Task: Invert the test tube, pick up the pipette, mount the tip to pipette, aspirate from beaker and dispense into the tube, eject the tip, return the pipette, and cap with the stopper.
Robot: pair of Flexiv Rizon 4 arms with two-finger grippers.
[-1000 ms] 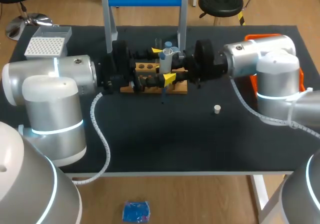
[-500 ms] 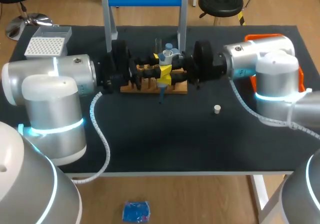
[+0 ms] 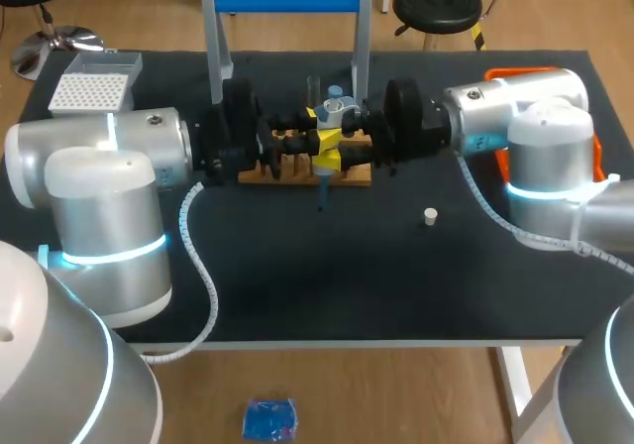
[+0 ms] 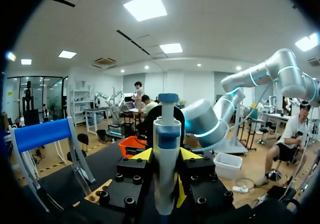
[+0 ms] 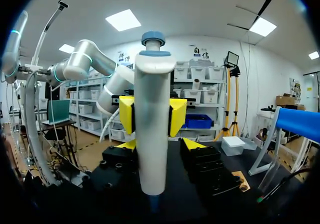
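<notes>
Pipette stands upright, tip down over the worktop — only the left tool clamps it.

Your left gripper clamps the upright pipette — a yellow tip pressed on each side

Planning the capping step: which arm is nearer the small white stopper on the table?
Right. The right arm sits just behind the stopper; the left arm is across the table, past the pipette.
</notes>
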